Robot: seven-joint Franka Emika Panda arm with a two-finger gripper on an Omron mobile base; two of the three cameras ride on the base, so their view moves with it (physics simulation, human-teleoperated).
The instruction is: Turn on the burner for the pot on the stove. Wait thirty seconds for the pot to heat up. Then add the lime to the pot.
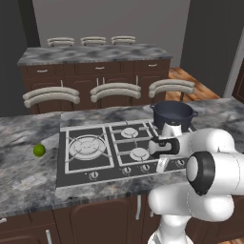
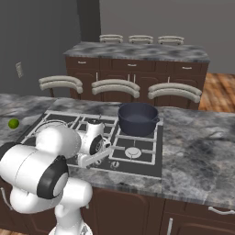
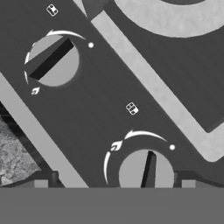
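Grey marbled stone covers the worktop (image 1: 24, 176) of a kitchen island, with curved chair backs and a second counter behind it. From the left base camera, the black stove (image 1: 81, 167) fills the middle of the frame, the pot (image 1: 173, 114) sits on its far right burner at centre right, and the lime (image 1: 39, 150) lies alone on the stone at the left edge, well apart from the pot. The pincer (image 1: 162, 164) points down at the row of knobs along the near edge of the stove, probably because lighting the burner comes first. From the right base camera, the pot (image 2: 137, 118) sits just above centre, the lime (image 2: 13, 123) at far left, and the pincer (image 2: 94, 158) hangs low over the front strip of the stove (image 2: 137, 167). Through the hand camera, two round knobs show: one knob (image 3: 53, 60) upper left, another knob (image 3: 146, 170) bottom centre. The finger tips (image 3: 41, 183) stand spread wide to either side of the lower knob, gripping nothing.
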